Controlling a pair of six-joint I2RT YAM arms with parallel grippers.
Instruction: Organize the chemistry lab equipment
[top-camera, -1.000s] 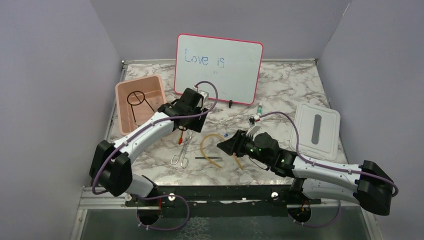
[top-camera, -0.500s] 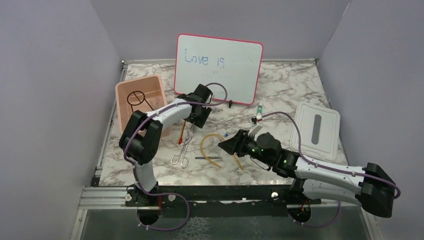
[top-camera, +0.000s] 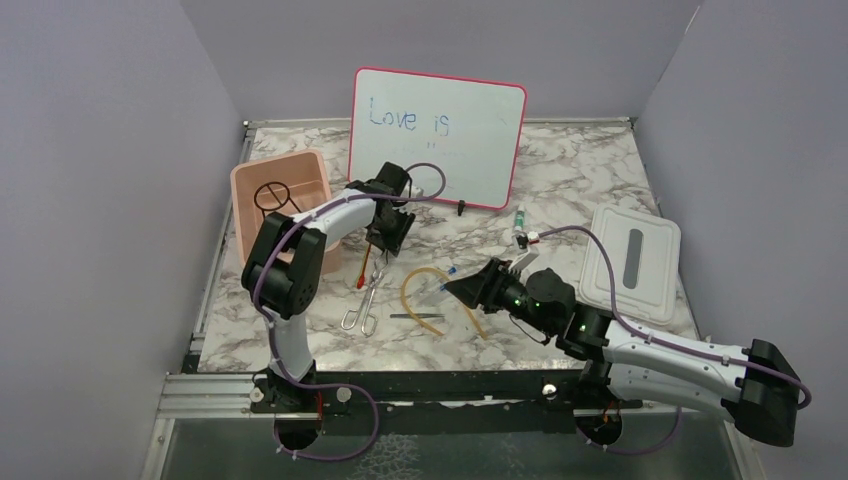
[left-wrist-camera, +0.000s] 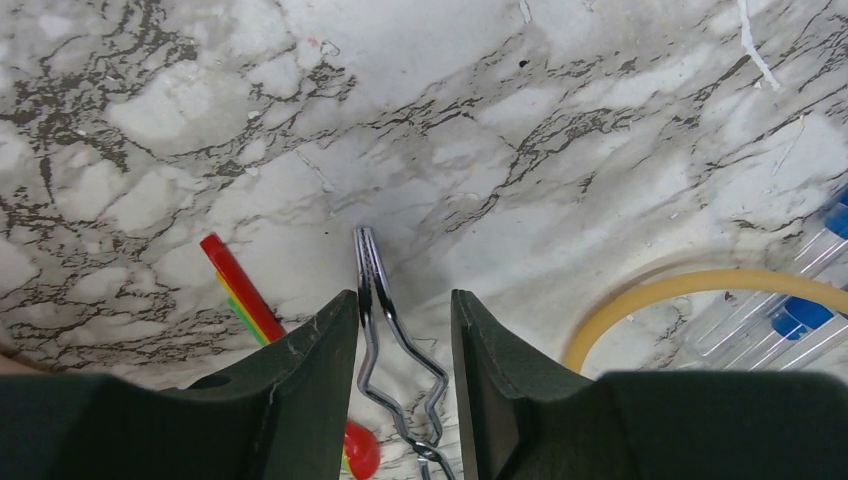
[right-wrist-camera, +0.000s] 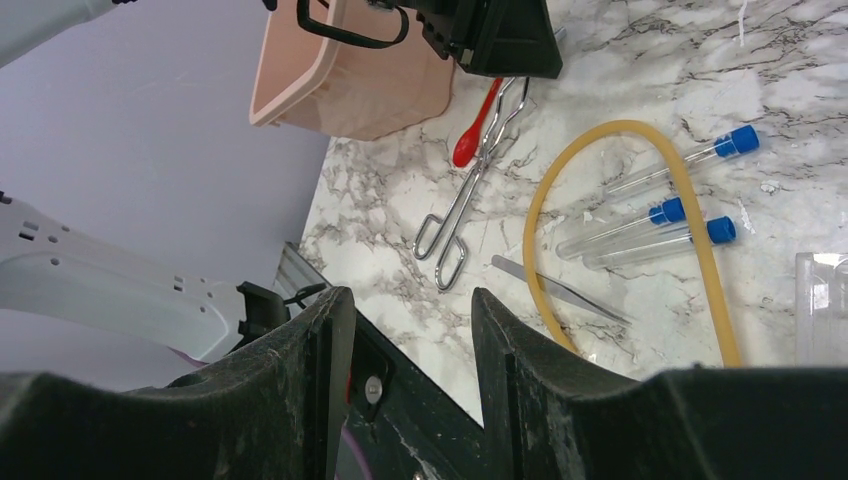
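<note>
Item: shiny metal wire tongs (left-wrist-camera: 366, 262), flat on marble table (left-wrist-camera: 500, 100), beside red-tipped spatula (left-wrist-camera: 240, 285) | left gripper (left-wrist-camera: 403, 305): jaws spread, straddling tongs' tips, empty | right gripper (right-wrist-camera: 412, 300): spread, empty | handling: likely light, stiff, slippery; pinch both arms together mid-length.

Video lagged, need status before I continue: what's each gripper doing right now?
Left gripper: open, straddling the tip of the metal tongs, not clamped on them.
Right gripper: open, holding nothing.
</note>
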